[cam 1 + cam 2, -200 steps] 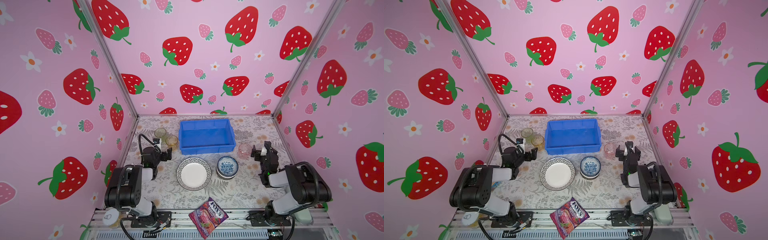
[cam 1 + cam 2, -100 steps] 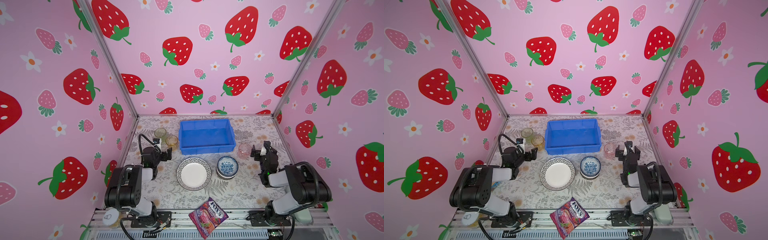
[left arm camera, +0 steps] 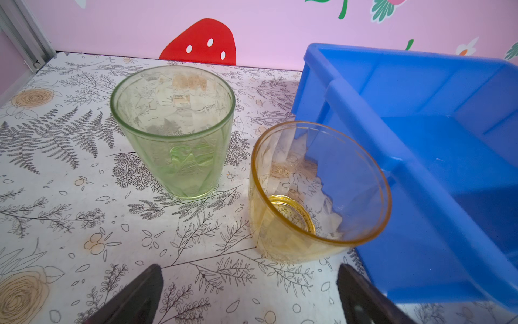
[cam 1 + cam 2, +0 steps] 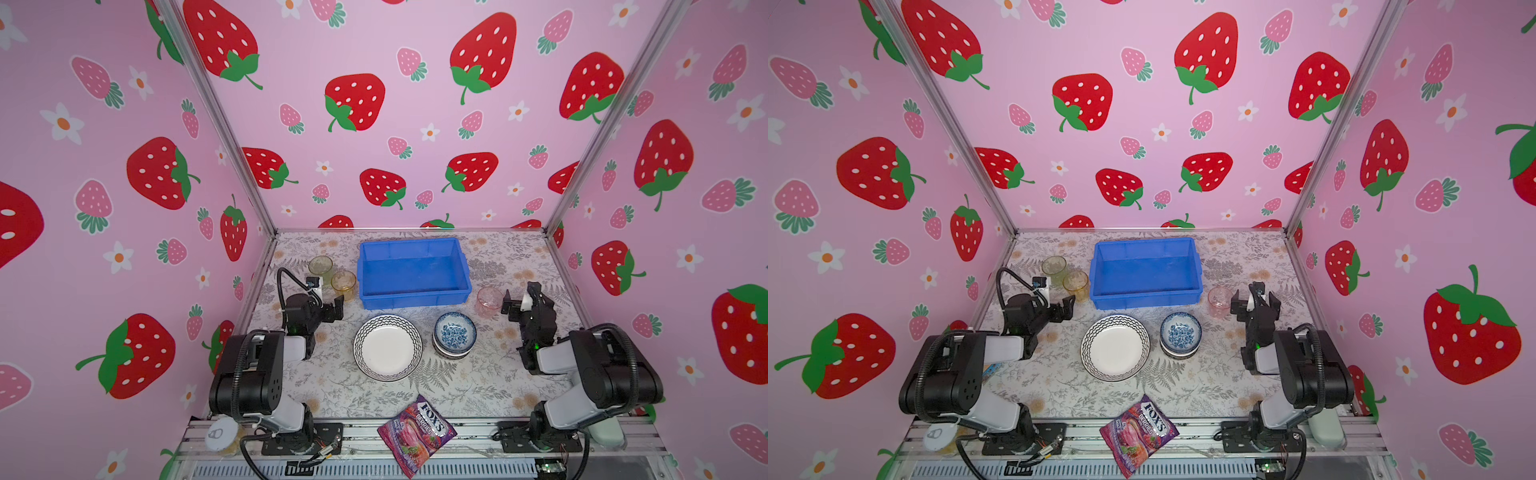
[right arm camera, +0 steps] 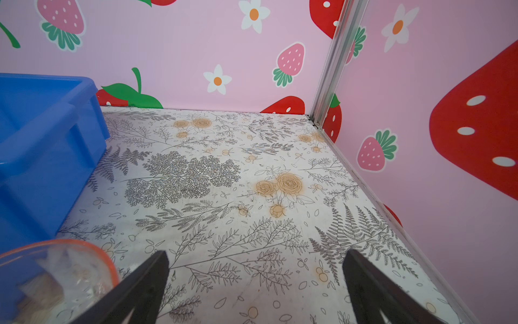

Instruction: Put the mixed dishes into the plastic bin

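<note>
Near amber glass (image 3: 316,196), L gripper (image 3: 249,270) jaws wide; R gripper (image 5: 256,256) also wide

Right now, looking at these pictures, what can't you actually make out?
- Bowl stack: in both top views the top blue-patterned bowl covers those beneath; their number is unclear.
- Pink glass: right wrist view, cut off by the picture's edge.
- White-lidded jar: in a top view, its lid hides the contents.
</note>
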